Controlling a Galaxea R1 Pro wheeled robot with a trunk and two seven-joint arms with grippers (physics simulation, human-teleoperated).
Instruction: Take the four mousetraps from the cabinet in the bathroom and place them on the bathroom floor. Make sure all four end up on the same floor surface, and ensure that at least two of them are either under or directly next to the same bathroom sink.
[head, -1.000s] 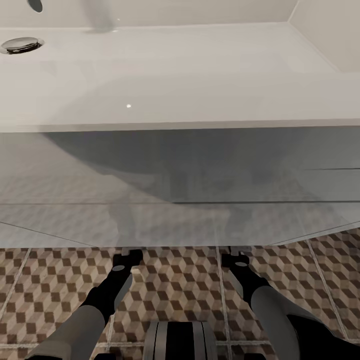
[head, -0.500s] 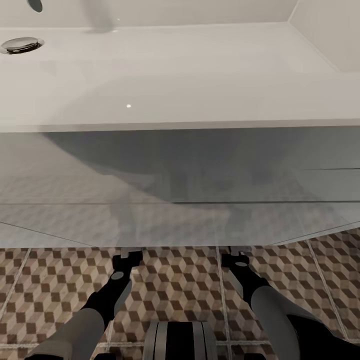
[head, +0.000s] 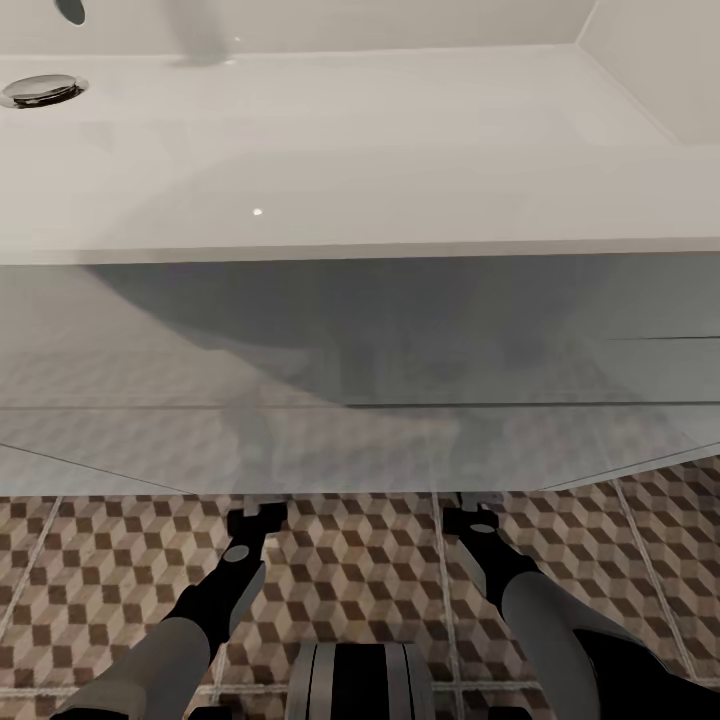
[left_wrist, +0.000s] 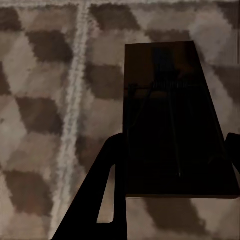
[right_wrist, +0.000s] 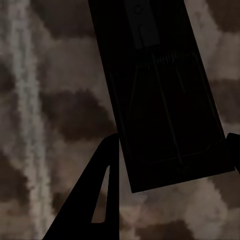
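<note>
Mousetraps sit between the fingers of both hands: the left hand (left_wrist: 172, 165) grasps one mousetrap (left_wrist: 172, 115), the right hand (right_wrist: 172, 165) another (right_wrist: 160, 95), both close above the bathroom floor (head: 360, 580) under the sink (head: 330, 150). Only the left hand has visibly shifted slightly in the last second, and neither is released yet. No brand or writing is readable.

left tool (left_wrist: 172, 165): lowered, fingers straddling board | right tool (right_wrist: 172, 170): same
</note>
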